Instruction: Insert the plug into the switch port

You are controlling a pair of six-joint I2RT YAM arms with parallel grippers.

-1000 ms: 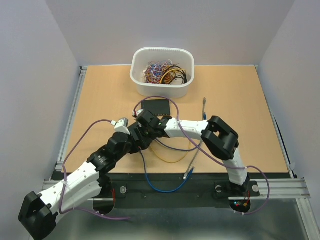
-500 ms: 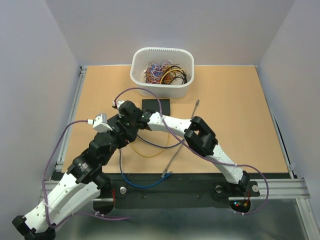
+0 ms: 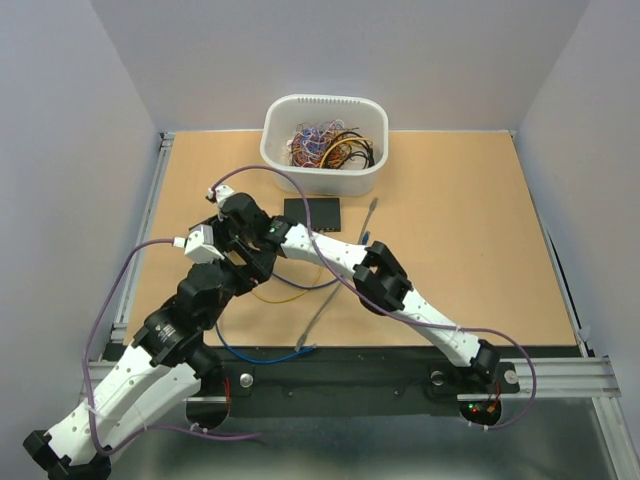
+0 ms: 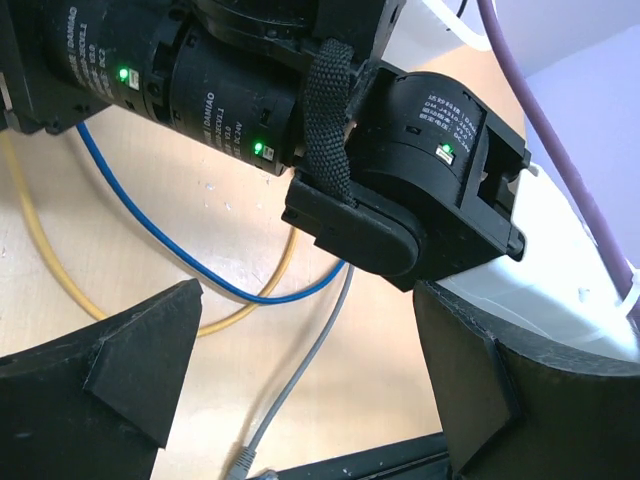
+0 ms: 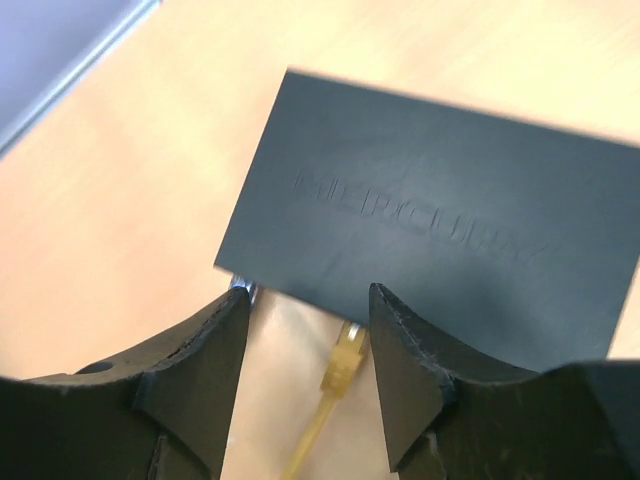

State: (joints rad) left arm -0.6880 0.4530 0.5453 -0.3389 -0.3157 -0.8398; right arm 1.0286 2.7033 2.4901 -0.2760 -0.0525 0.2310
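Note:
The black switch [image 3: 312, 213] lies in front of the white bin. In the right wrist view the switch [image 5: 440, 210] fills the top, with a yellow plug [image 5: 345, 365] seated in a port on its near edge and a blue plug [image 5: 240, 289] at its left corner. My right gripper [image 5: 305, 335] is open and empty, with its fingers on either side of the yellow plug, apart from it. In the top view it [image 3: 258, 228] sits left of the switch. My left gripper [image 4: 308, 300] is open and empty, over the cables just in front of the right arm's wrist [image 4: 400, 190].
The white bin [image 3: 325, 175] of tangled wires stands at the back. Yellow [image 3: 285, 297], blue [image 3: 250, 352] and grey [image 3: 335, 290] cables trail across the table under both arms. A loose grey plug [image 4: 243, 460] lies near the table's front edge. The two arms cross closely.
My right arm has swung left, carrying its gripper from in front of the switch to its left side. The left arm has drawn back left. The blue and grey cables have shifted left.

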